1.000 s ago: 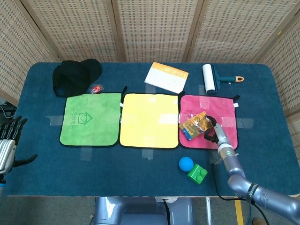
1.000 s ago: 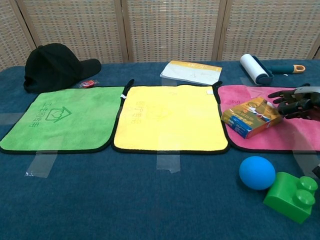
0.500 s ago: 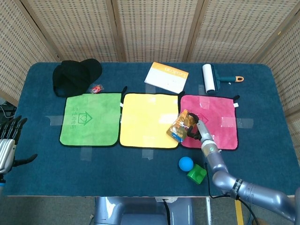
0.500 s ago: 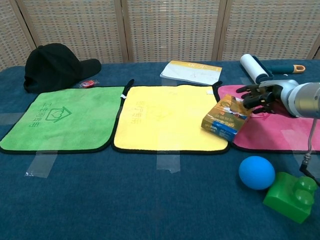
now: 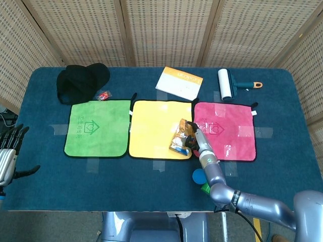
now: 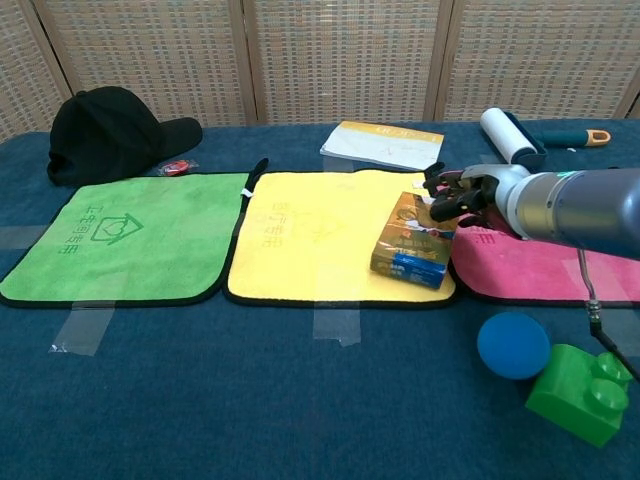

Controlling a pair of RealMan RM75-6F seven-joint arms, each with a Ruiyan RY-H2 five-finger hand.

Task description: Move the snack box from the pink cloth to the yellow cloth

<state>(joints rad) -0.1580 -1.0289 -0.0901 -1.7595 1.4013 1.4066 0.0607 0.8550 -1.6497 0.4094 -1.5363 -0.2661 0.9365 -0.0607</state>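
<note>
The right hand (image 6: 458, 196) grips the snack box (image 6: 411, 240) by its upper end, tilted over the yellow cloth (image 6: 310, 235) edge, evidently for set-down there.

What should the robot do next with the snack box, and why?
Probably carry it a bit further left, then set it down. The right hand holds the snack box tilted over the right edge of the yellow cloth, close to the pink cloth, so it is barely across.
</note>
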